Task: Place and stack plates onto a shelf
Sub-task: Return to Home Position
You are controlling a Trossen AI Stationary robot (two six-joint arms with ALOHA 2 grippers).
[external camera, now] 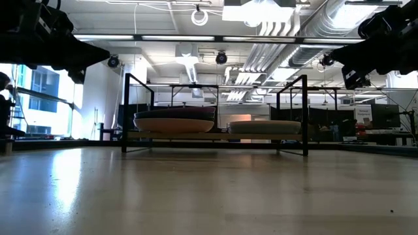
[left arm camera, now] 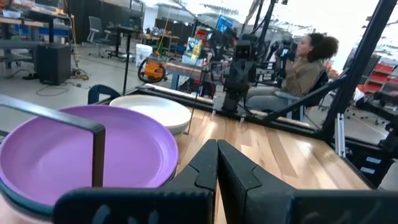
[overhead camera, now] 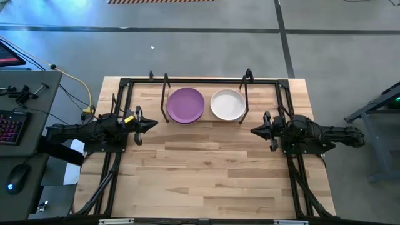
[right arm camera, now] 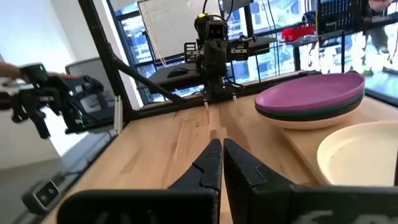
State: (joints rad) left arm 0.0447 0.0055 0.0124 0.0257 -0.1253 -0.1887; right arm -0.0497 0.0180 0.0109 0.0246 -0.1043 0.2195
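Observation:
The shelf (overhead camera: 206, 119) stands at the table's far edge, with a light board and a black rod frame. On its left half sits a stack topped by the purple plate (overhead camera: 185, 104), with a dark teal plate (right arm camera: 323, 107) and a pale one under it. The white plate (overhead camera: 227, 104) lies on the right half. In the left wrist view the purple plate (left arm camera: 81, 155) is near and the white plate (left arm camera: 155, 112) is behind it. My left gripper (overhead camera: 153, 125) is shut and hovers left of the shelf. My right gripper (overhead camera: 253, 130) is shut and hovers to the shelf's right. Black and blue-grey plates do not show.
Bare wooden tabletop (overhead camera: 206, 175) spreads in front of the shelf toward the near edge. The black frame rods (external camera: 125, 111) rise at the shelf's corners. A desk with a keyboard (overhead camera: 12, 125) stands left of the table. A person (left arm camera: 305, 68) sits beyond the table's right side.

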